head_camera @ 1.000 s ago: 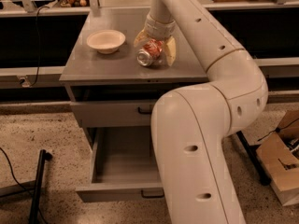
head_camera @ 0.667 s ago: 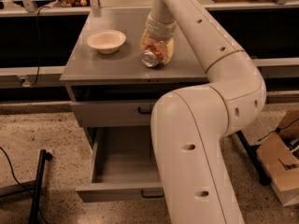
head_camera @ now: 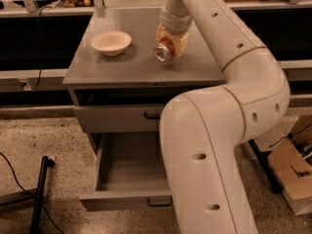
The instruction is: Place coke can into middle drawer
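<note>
The coke can (head_camera: 165, 50) is being held tilted, silver end facing forward, over the right part of the grey cabinet top (head_camera: 122, 68). It is being clamped between the jaws of the gripper (head_camera: 171, 44), which is being raised slightly. The beige bowl (head_camera: 111, 42) is being seen to the can's left, well apart. Below, the middle drawer (head_camera: 117, 201) is being shown pulled open, beneath the shut upper drawer front (head_camera: 114, 119).

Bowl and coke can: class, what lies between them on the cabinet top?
Nothing: the camera view shows bare cabinet top between bowl and coke can, which the gripper holds.
</note>
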